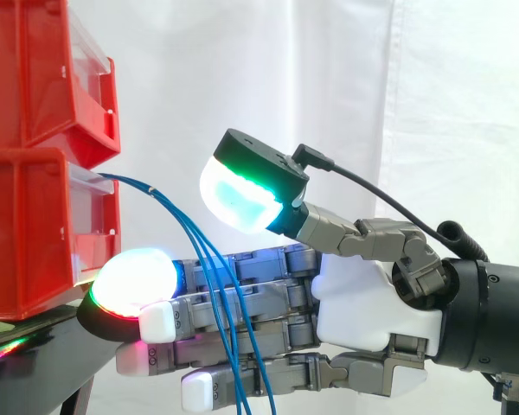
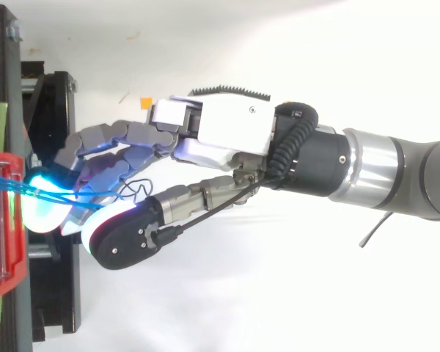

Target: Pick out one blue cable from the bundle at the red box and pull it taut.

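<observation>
White curtain behind; blue cables point(image 1: 180, 220) droop from the red bins point(image 1: 26, 233) past the hand's point(image 1: 372, 303) straight fingers, thumb held apart above.

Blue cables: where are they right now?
In the side view the blue cables leave the lower red bin at the left and droop down across the hand's straight fingers, under its raised thumb.
</observation>
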